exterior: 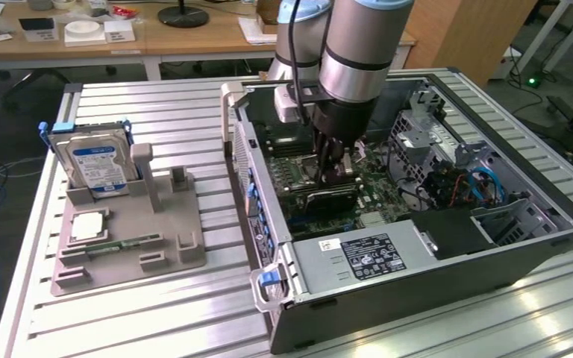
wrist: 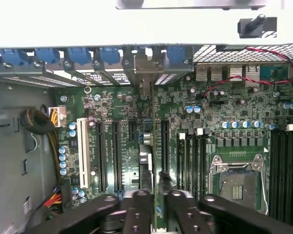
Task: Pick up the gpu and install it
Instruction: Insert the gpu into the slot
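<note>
Installation was the step in hand, I judged: my gripper [wrist: 151, 207] was clamped on the gpu [wrist: 147, 161], edge-on over the motherboard [wrist: 205, 112], needing a straight press into its slot.

Gripper [wrist: 154, 204] fingers [wrist: 136, 214] closed on the gpu [wrist: 146, 163], card held edge-on over the motherboard [wrist: 185, 122], bracket end near blue slot clips [wrist: 78, 53], empty CPU socket [wrist: 237, 183] beside, white slot [wrist: 82, 153], cable bundle [wrist: 36, 122].
</note>
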Controlling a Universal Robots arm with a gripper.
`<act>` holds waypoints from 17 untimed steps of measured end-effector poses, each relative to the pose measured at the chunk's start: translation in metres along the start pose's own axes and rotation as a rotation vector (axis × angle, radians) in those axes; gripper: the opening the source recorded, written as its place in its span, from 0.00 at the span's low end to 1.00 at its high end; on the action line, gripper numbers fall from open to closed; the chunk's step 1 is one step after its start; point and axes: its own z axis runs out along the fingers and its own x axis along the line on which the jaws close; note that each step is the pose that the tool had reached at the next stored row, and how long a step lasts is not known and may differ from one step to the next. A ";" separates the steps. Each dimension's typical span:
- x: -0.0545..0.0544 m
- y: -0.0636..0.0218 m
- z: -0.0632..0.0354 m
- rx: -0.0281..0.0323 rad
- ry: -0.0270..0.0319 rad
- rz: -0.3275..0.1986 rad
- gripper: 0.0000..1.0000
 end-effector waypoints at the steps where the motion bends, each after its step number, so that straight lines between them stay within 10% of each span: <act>1: 0.000 0.0000 0.0000 -0.0001 -0.0017 0.000 0.21; 17: 0.000 0.0000 0.0000 -0.0014 -0.0290 0.000 0.10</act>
